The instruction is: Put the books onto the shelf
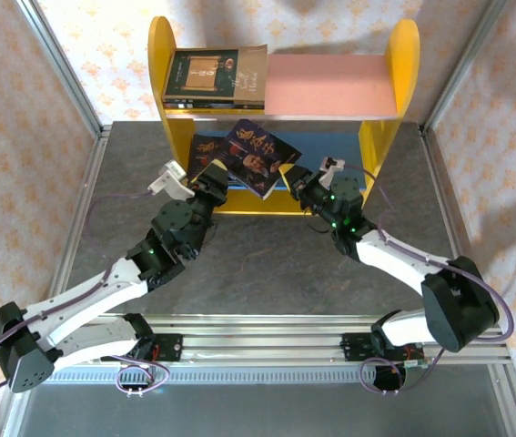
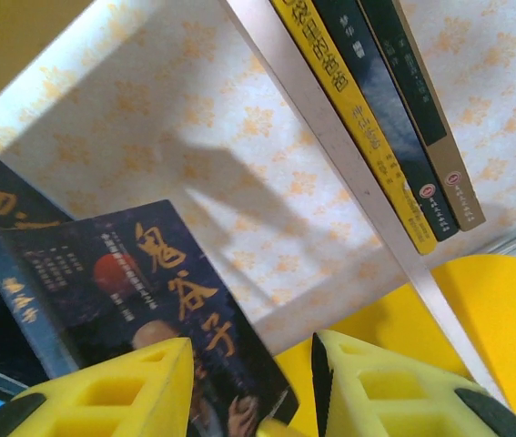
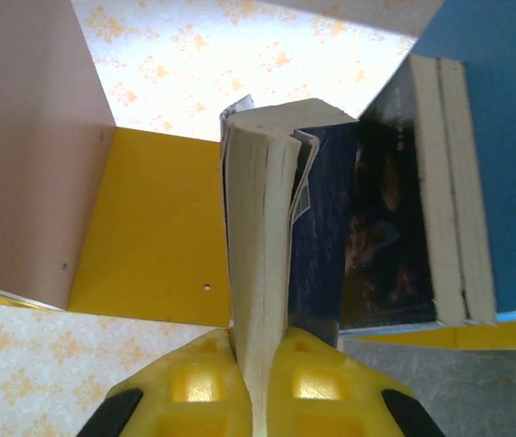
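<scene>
**Operator:** How will the thin dark paperback with the bearded man point(image 1: 259, 153) handle?

**Spotter:** Probably light and floppy. Your right claw point(image 3: 258, 364) is clenched on its page edge. It leans over the blue lower board point(image 3: 512, 137) of the small yellow-sided shelf point(image 1: 159, 64).

**Operator:** And my left claw point(image 2: 253, 355)?

**Spotter:** Released, beside the book. Support it near the spine. The space under the pink board is tight, and the grey counter point(image 1: 267, 264) looks smooth.

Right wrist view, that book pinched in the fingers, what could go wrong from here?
The right fingers pinch the book by one edge only and its cover is peeling away from the pages, so it may slip or splay. It is close to the two shelved books, so pushing in could snag or knock them.
</scene>
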Controlling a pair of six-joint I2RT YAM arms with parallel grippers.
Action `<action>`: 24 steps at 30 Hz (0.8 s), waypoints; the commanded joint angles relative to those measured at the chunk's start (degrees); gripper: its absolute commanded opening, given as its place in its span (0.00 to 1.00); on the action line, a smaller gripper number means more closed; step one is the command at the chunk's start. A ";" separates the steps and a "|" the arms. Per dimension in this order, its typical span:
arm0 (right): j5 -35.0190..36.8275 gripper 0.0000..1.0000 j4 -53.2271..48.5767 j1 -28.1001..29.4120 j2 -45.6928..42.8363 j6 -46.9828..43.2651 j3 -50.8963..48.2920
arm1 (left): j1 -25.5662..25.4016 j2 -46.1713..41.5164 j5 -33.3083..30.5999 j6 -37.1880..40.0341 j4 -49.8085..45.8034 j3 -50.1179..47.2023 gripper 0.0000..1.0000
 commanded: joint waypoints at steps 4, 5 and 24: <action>-12.63 0.01 1.93 -3.79 4.98 -6.21 9.06 | -0.50 -4.73 -4.66 3.85 -12.05 0.34 0.37; -15.17 0.01 -0.62 -4.23 6.30 -8.68 11.22 | -0.47 -5.27 -4.77 4.01 -13.23 0.10 0.37; -35.19 0.01 -26.16 -8.67 22.03 -33.24 32.88 | -0.33 -15.14 -10.14 3.21 -32.90 -3.08 0.37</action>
